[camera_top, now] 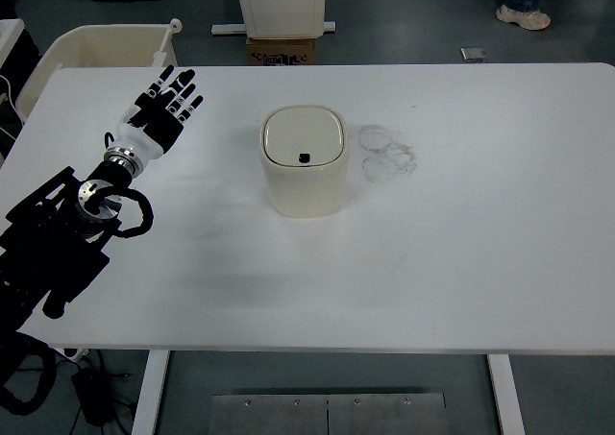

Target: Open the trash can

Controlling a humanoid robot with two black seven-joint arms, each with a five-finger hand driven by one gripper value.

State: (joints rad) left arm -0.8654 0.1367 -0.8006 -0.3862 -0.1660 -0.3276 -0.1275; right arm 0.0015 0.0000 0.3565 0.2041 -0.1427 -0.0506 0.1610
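Note:
A small cream trash can [304, 161] stands near the middle of the white table [461, 253], its flat lid down, with a small black button at the lid's front edge. My left hand [165, 104] hovers over the table's far left, well to the left of the can, fingers spread and holding nothing. Its black arm comes in from the lower left corner. The right arm does not show.
Faint ring marks [387, 151] lie on the table just right of the can. A cream tub [96, 56] stands behind the table's far left corner. A white cabinet base and a cardboard box [282, 50] sit beyond the far edge. A person's feet [522, 12] show at top right.

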